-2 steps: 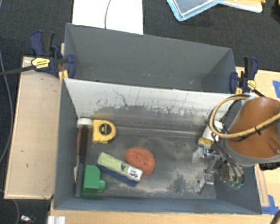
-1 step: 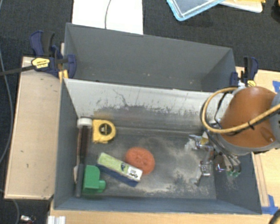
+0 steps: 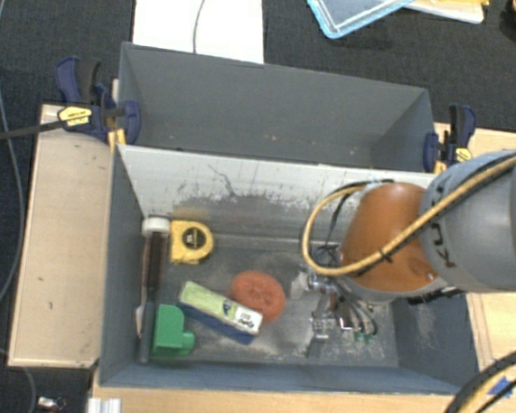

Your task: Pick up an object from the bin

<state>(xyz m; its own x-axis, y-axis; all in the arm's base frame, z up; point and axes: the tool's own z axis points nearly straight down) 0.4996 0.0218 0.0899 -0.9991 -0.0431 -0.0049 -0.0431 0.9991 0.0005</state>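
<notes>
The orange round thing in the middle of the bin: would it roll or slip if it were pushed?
Its round outline suggests the orange round thing may roll when pushed. Its surface looks matte and rough, so it probably would not slip much. The green-and-white tube close beside it might block rolling that way.

the grey arm point(image 3: 492, 224) is running off the right edge of the frame, its upper part cut away. its orange cover point(image 3: 382, 236) is hiding the bin point(image 3: 267, 111) floor at centre right. below it, the gripper point(image 3: 322, 327) is blurring into a tangle of metal and cables. at lower left, the print on the pale green tube point(image 3: 221, 306) is showing too small to read. the tube is covering most of a blue thing point(image 3: 228, 327), and the green block point(image 3: 172, 329) is sitting beside the lower end of the long dark tool point(image 3: 152, 273).
</notes>
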